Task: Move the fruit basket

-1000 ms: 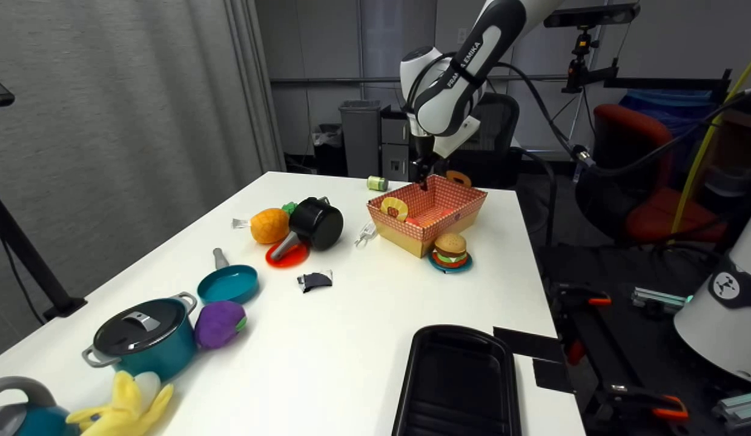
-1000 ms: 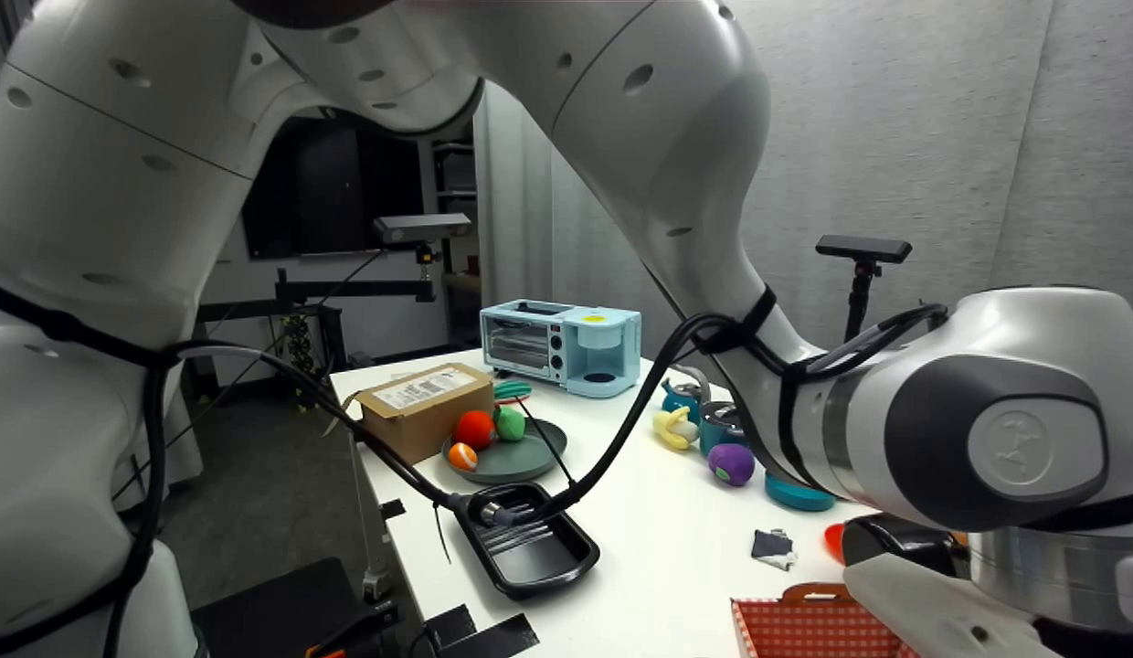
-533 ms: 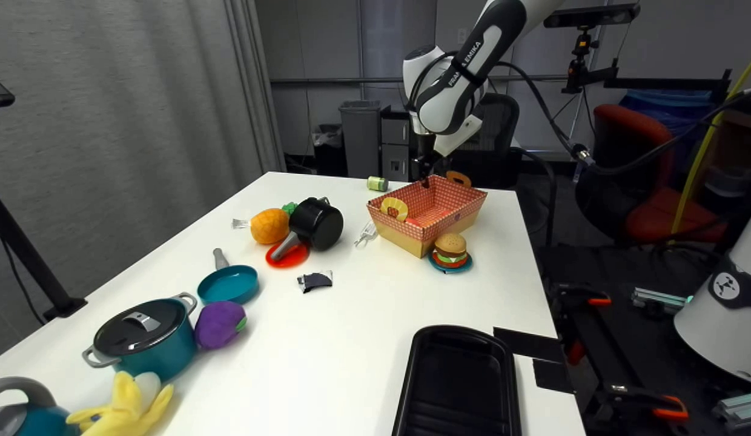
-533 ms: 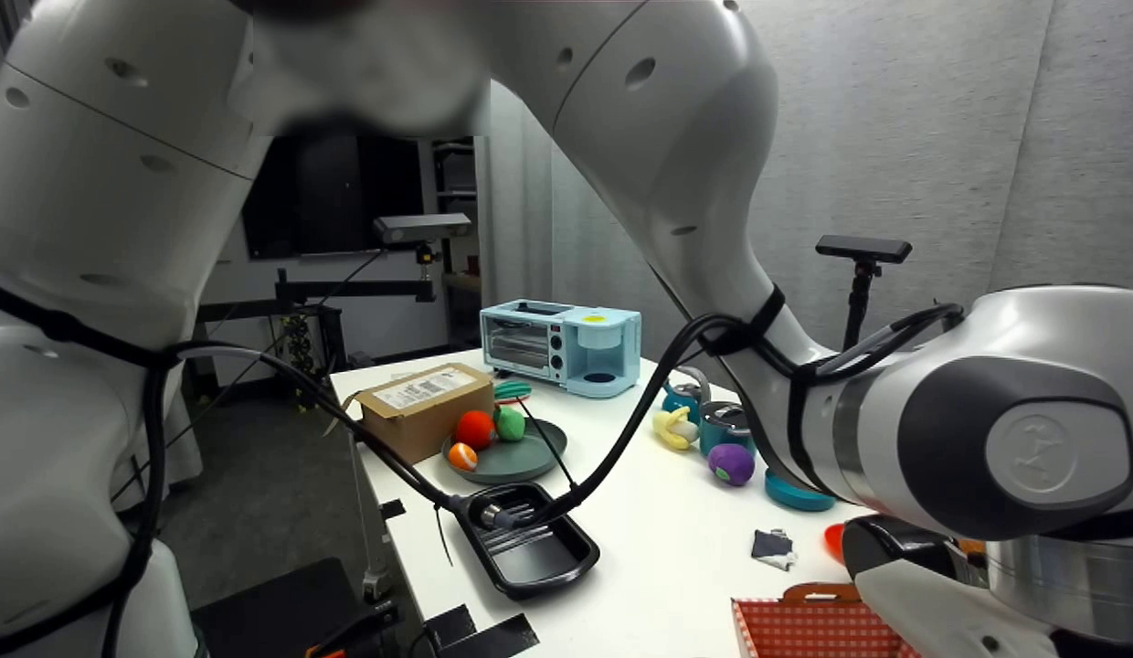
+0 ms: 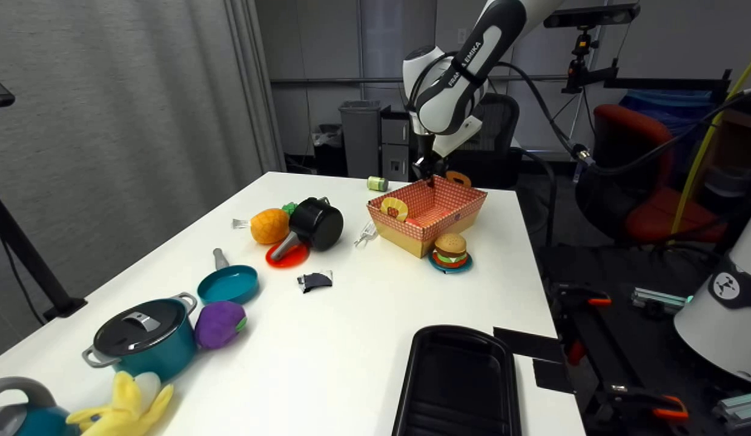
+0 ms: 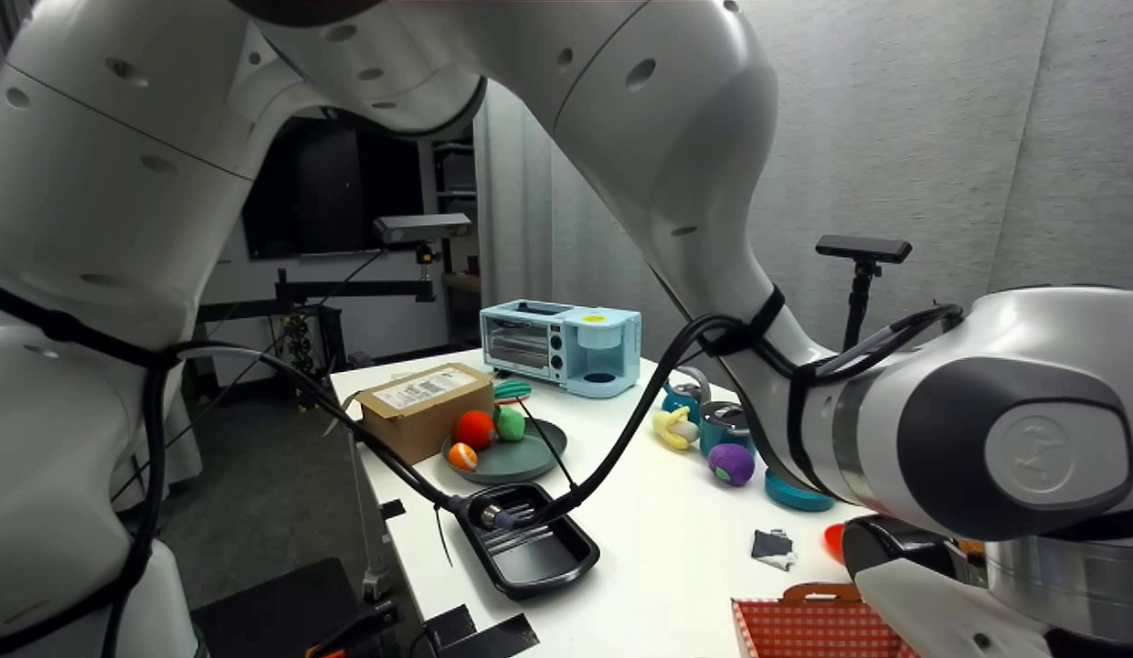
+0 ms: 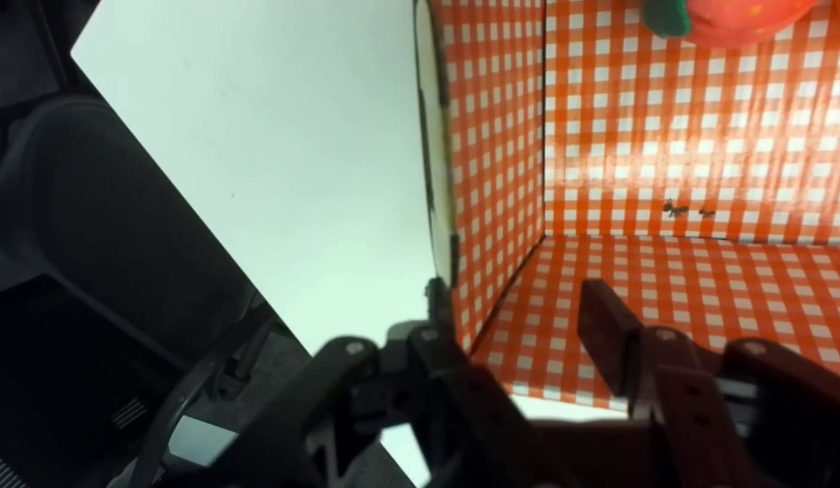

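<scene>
Fruit basket (image 5: 406, 236): stands upright near the far right corner of the tabletop (image 5: 363, 315) in an exterior view. Has the gripper (image 7: 518, 305) at its rearmost corner, with jaws spread apart. Has a teal plate (image 5: 450, 270) just beside its near wall, bearing a toy burger (image 5: 450, 245). Holds red fruit (image 7: 752, 19), green-capped, inside.

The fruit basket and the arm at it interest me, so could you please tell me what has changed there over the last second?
The arm has shifted slightly to the right in both exterior views. Nothing has visibly been gripped or let go: in the wrist view the pincer has its jaws apart at the rim of the fruit basket. The fruit basket, toy burger and black pot stayed put.
</scene>
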